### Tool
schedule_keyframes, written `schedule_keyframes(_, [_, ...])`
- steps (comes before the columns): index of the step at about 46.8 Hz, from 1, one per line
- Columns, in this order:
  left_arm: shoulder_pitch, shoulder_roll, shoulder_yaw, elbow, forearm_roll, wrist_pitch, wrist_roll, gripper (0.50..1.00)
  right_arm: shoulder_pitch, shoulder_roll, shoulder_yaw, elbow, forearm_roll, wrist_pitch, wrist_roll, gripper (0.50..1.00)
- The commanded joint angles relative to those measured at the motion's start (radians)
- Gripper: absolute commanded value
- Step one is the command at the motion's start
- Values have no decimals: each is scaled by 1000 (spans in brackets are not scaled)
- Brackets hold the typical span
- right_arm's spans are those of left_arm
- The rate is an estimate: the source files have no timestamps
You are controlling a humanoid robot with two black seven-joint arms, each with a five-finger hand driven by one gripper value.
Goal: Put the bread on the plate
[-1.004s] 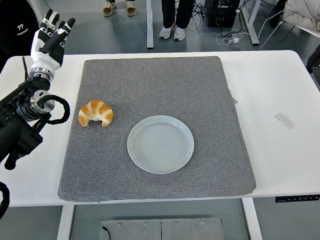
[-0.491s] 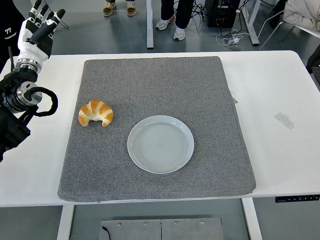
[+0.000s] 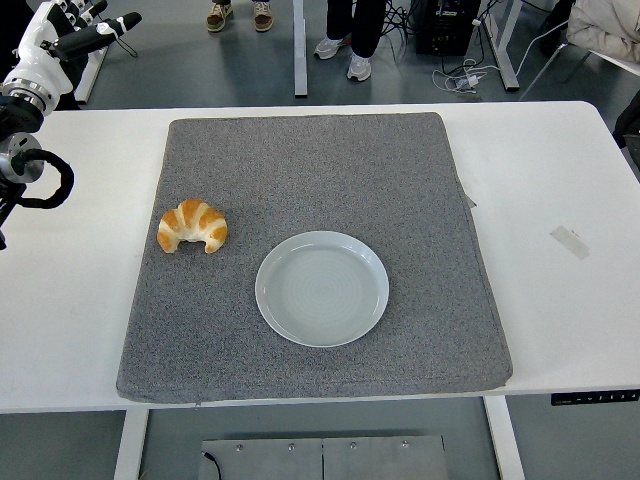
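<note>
Up past the table's far left corner, my left hand [image 3: 62,38] had fingers spread, holding nothing, so reaching far might bump the bread [image 3: 192,226] off the mat [image 3: 420,200], away from the plate [image 3: 322,288].

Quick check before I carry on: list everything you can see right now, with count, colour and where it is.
croissant: 1, golden brown, on the mat's left side, left of the plate, not on it
plate: 1, pale grey-white, empty, on the mat, near its middle toward the near edge
mat: 1, grey, covering the table's middle
table: 1, white
tape strip: 1, pale, on the table's right side
people's legs and shoes: at least two pairs, on the floor beyond the far edge
cables and black box: on the floor, top right
left hand: 1, white and black, fingers spread, holding nothing, raised at the top left corner
</note>
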Motion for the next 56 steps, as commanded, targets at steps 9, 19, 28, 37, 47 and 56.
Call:
schedule_keyframes(9, [-85,30,261,-8,40,6,2,983,0,0,0,0,0,0,0,1000])
schedule_keyframes(19, [-132,64,387,-42,164,41,2,984,0,0,0,0,0,0,0,1000])
schedule_keyframes(28, [-147,166,389,-169,268,43,-5,984,0,0,0,0,0,0,0,1000])
schedule_keyframes(37, [-159,260,412,-343,360,60,-3,984,0,0,0,0,0,0,0,1000])
schedule_keyframes(47, [-198,315,507,-502,479,129,0,984,0,0,0,0,0,0,0,1000])
schedule_keyframes(56, [-198,367,569,-660,591,305,0,984,0,0,0,0,0,0,0,1000])
